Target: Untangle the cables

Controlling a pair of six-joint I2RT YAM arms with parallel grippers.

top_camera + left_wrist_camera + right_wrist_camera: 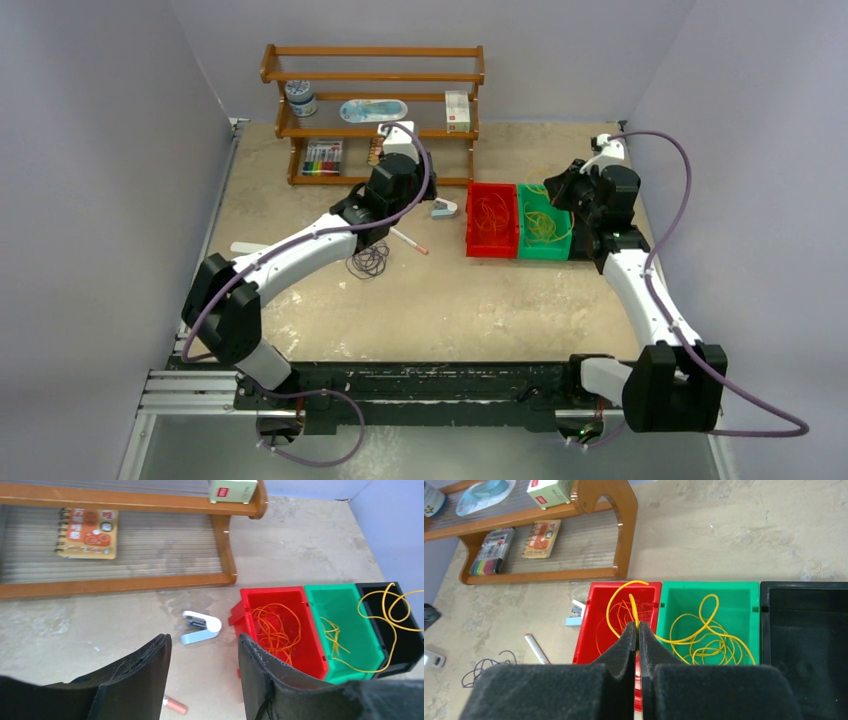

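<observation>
My right gripper [637, 626] is shut on a yellow cable [704, 640]. The cable loops up from the green bin [744, 592] and arcs over the red bin [589, 630]. Thin orange cable [616, 617] lies inside the red bin. A dark purple-black cable [484, 667] lies loose on the table; in the top view this dark cable [368, 262] sits just below my left gripper [375, 240]. My left gripper [202, 639] is open and empty above the table, left of the red bin [272, 592]. The held yellow cable [390, 610] hangs over the green bin.
A white pen with a red tip [408, 240] and a small white-blue stapler [200, 627] lie between the dark cable and the red bin. A wooden shelf [375, 100] with markers, a notebook and a box stands at the back. The black bin [809, 630] holds nothing.
</observation>
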